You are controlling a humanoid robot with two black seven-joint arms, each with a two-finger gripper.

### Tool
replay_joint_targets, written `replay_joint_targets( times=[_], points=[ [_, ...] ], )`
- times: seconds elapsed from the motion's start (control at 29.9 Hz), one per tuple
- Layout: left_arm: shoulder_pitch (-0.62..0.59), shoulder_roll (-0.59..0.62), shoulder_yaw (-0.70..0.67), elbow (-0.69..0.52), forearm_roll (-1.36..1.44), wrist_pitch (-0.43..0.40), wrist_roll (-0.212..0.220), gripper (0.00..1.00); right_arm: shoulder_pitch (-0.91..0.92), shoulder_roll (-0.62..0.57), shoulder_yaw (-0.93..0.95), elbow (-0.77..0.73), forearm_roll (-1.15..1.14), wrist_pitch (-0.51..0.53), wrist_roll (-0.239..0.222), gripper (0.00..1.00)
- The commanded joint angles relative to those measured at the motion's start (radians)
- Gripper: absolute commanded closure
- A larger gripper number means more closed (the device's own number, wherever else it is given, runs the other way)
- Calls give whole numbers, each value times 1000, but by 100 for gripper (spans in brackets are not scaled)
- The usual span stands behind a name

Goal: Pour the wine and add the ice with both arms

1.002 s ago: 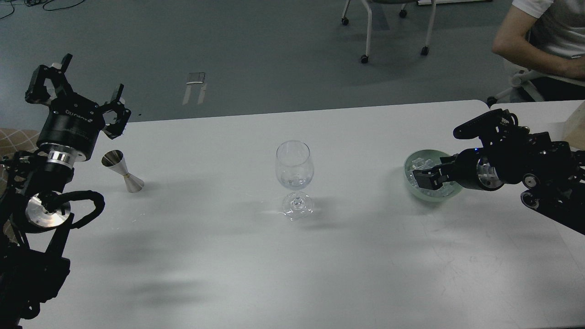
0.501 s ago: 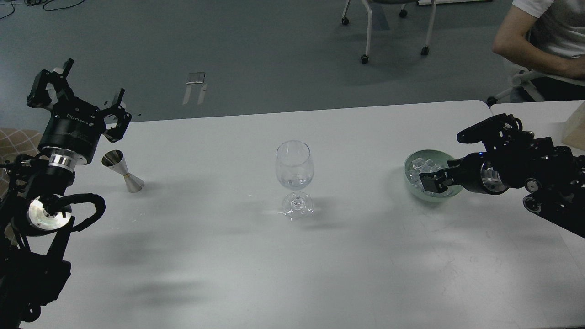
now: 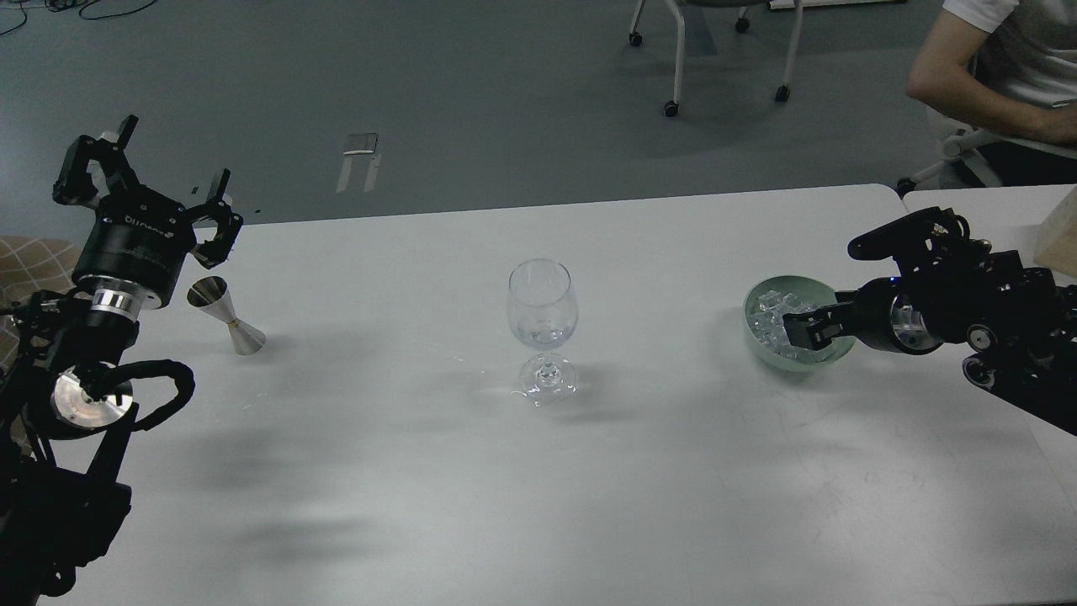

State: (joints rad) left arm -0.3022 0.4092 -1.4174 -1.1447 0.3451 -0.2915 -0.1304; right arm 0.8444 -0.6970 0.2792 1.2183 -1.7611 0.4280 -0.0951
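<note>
The ice (image 3: 770,313) lies heaped in the green bowl (image 3: 761,349) at the right of the tabletop (image 3: 421,471); the right gripper (image 3: 798,330) sits at its heap, jaws' state unclear. The left gripper (image 3: 143,189) hangs open and empty, far left

Left hand (image 3: 143,181) raised, spread — right hand (image 3: 803,330) lowered.

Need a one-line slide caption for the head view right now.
Right hand reaches into the green ice bowl; left hand open above the jigger, wine glass centered.
</note>
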Motion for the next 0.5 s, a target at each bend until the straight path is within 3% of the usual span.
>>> replay_joint_targets(
  times=[0.0,0.23,0.33,0.47],
  points=[
    [0,0,0,7,-2,-9,-2,2,-1,1,0,-6,0,0,0,23],
    [0,2,0,7,-3,-9,-2,2,-4,14,0,-19,0,0,-2,24],
    [0,3,0,7,-3,-11,-2,2,-5,22,-2,-20,0,0,-29,25],
    [0,3,0,7,-2,-9,-2,2,-4,34,-2,-29,0,2,-34,33]
  ],
)
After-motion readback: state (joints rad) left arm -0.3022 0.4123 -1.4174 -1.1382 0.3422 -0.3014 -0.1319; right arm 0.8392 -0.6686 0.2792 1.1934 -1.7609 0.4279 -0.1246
